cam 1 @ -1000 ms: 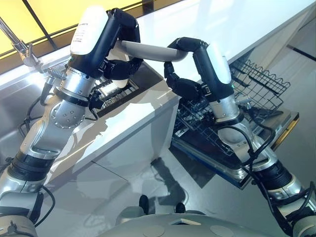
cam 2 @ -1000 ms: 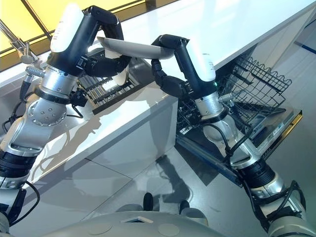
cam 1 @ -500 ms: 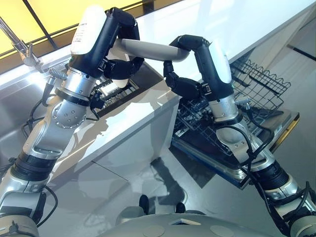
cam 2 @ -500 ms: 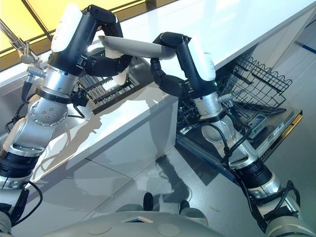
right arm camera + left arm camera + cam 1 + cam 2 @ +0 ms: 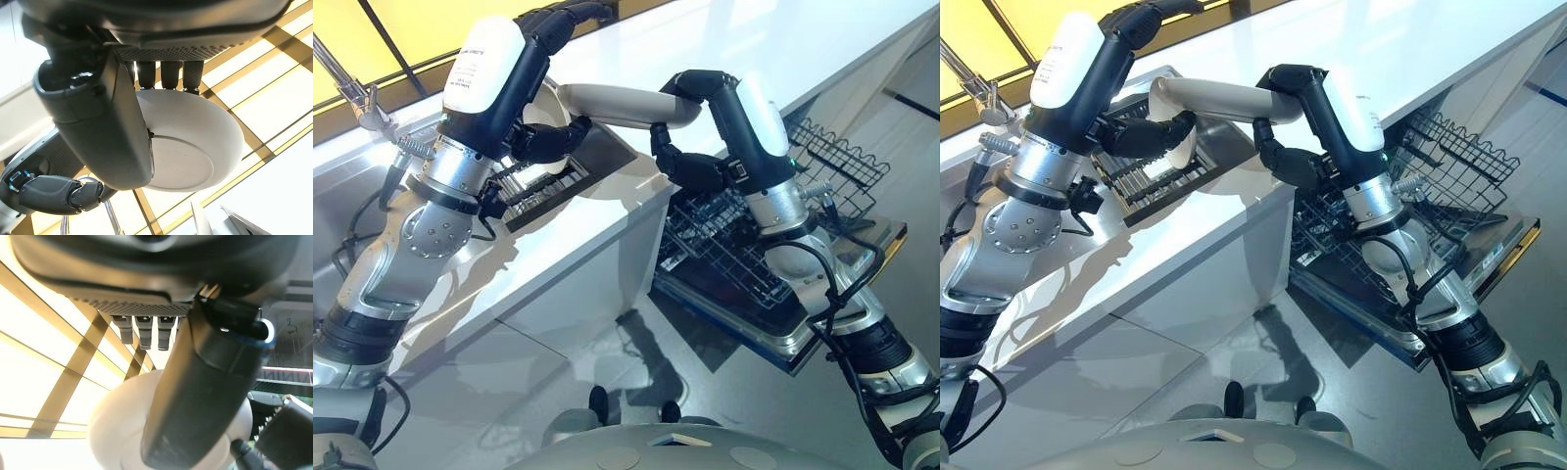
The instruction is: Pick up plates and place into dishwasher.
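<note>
"Plate, where is it?"

"In the air above the counter, seen edge-on, over the dish rack sunk in the counter."

"And the left hand?"

"Just under the plate's left end. I cannot tell whether it grips anything; its wrist view shows something white and round past the thumb."

"The right hand?"

"Clamped on the plate's right end, thumb on one face and fingers on the other."

"And the dishwasher?"

"Lower right, its door is down and the wire basket is pulled out."
</note>
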{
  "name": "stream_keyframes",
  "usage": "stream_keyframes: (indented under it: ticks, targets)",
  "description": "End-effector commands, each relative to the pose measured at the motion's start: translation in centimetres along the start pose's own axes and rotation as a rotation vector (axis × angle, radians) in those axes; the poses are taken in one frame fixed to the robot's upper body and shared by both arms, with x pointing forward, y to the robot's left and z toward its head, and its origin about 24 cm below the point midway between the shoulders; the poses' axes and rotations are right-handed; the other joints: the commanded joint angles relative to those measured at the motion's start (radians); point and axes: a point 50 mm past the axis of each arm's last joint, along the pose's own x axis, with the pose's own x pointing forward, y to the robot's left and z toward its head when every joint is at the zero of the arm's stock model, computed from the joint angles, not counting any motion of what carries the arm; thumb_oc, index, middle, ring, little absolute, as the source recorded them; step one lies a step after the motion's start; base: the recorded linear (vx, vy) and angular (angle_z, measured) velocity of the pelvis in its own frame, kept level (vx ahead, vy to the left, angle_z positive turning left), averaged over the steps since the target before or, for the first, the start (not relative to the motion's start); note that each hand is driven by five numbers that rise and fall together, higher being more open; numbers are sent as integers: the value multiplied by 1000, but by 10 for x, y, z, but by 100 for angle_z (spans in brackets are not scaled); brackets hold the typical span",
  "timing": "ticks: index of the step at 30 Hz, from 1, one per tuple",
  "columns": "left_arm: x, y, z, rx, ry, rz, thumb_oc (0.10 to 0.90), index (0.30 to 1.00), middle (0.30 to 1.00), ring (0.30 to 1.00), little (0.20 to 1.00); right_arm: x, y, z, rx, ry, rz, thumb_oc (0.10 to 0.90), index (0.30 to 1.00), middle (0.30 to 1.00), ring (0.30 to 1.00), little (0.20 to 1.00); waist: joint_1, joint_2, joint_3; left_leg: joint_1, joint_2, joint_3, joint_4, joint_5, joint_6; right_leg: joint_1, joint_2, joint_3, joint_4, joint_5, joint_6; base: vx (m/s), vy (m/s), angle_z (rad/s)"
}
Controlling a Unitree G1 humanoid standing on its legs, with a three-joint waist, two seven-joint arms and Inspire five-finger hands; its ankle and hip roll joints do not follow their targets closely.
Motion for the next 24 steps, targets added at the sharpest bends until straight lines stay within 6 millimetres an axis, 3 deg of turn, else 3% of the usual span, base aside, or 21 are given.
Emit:
stream_keyframes:
  ticks: [1,7,9,12,17,21,24]
  targets:
    - [6,49,-11,133,-5,194,800,900,900,900,900,12,-33,25,-46,-186,-84,100,300,300,300,200,-22,-11,-111,15,-58,4,12,-90,7,-67,7,4,79,4,71,0,0,0]
    - [-4,57,-28,136,86,266,800,900,900,900,900,4,-54,2,-169,-91,-201,100,300,300,300,200,-29,-10,-112,22,-58,2,10,-93,10,-67,6,8,84,5,72,0,0,0]
    - [-16,59,-40,140,160,274,800,900,900,900,900,-8,-74,-7,-231,-55,-364,100,300,300,300,200,-35,-8,-111,25,-56,6,8,-95,11,-67,8,11,85,5,73,0,0,0]
    - [-29,56,-52,140,233,268,800,900,900,900,900,-20,-92,-9,-322,-51,-516,100,300,300,300,200,-41,-6,-111,27,-56,7,7,-98,13,-68,11,17,85,5,75,0,0,0]
    - [-58,51,-81,150,426,223,800,900,900,900,900,-43,-140,-14,-584,-38,-802,100,300,300,300,200,-52,-8,-113,31,-58,11,11,-104,19,-69,15,35,82,8,78,27,-10,-5]
    - [-69,48,-92,159,502,204,800,900,900,900,900,-56,-159,-21,-663,31,-882,100,300,300,300,200,-56,-11,-115,28,-59,13,13,-104,21,-72,16,40,81,11,80,15,-11,-7]
    - [-82,42,-102,156,571,186,800,900,900,900,900,-77,-162,-44,-621,225,-852,100,300,300,300,200,-64,-13,-113,27,-60,13,13,-104,22,-75,17,46,80,13,81,11,-9,-8]
